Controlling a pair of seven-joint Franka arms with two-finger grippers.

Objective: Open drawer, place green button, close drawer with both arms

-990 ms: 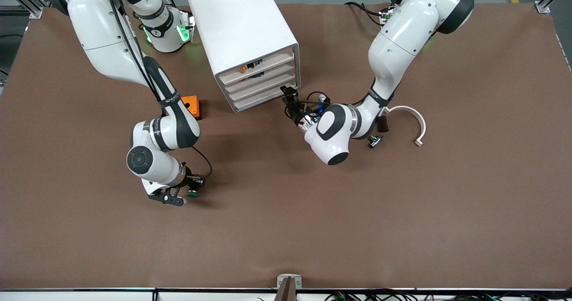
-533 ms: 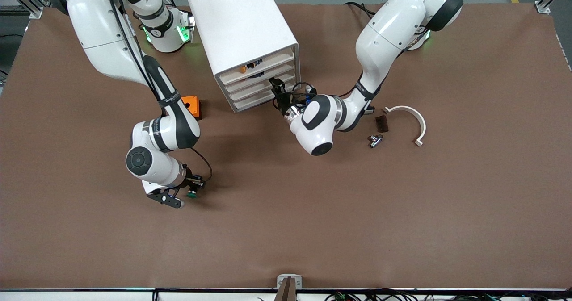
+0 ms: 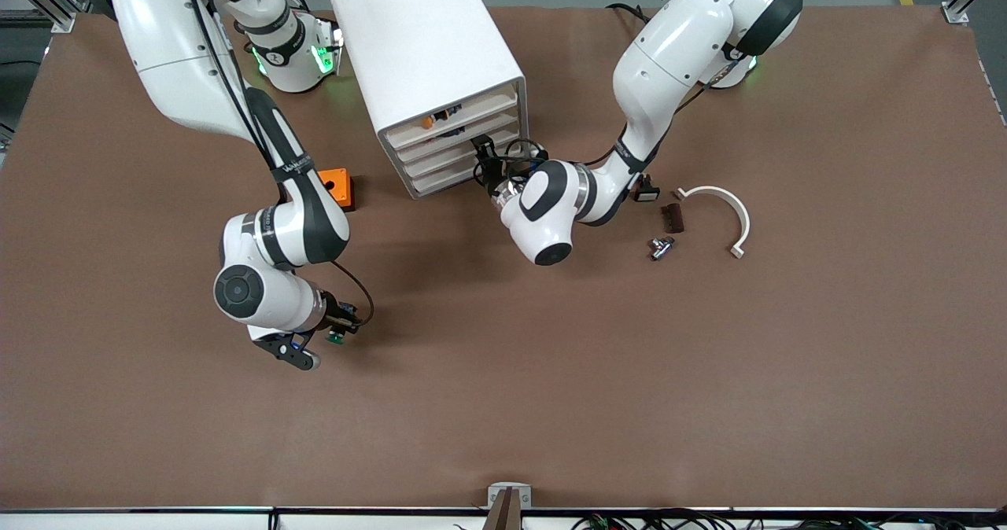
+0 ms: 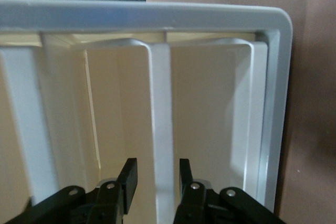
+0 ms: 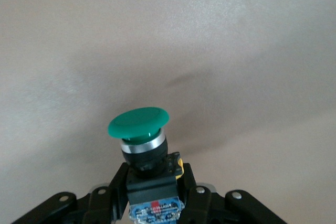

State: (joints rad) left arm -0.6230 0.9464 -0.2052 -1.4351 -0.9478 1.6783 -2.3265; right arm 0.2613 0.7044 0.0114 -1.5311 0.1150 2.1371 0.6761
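A: Right gripper (image 3: 324, 336), nearest the camera and well clear of the cabinet (image 3: 429, 74), clamps the green push-button (image 5: 140, 129) by its body, lifted off the table (image 3: 708, 373).

B: Left gripper (image 4: 155, 182) at the cabinet front, fingers (image 4: 127, 177) narrow, straddling a drawer (image 3: 452, 155) lip without pinching it yet.

A: Risk: fingers slip off that thin lip.

B: Orange cube (image 3: 337, 186) beside the cabinet crowds the right arm's route; black switch (image 3: 647, 193), white arc (image 3: 720, 215) are toward the left arm's end.

The left gripper (image 4: 156, 174) is held level at the cabinet's front, its fingers (image 4: 128, 172) set on either side of a drawer's front edge. The right gripper (image 3: 334, 335) is held low over the tabletop, its fingers clamped on the button (image 5: 143, 136).
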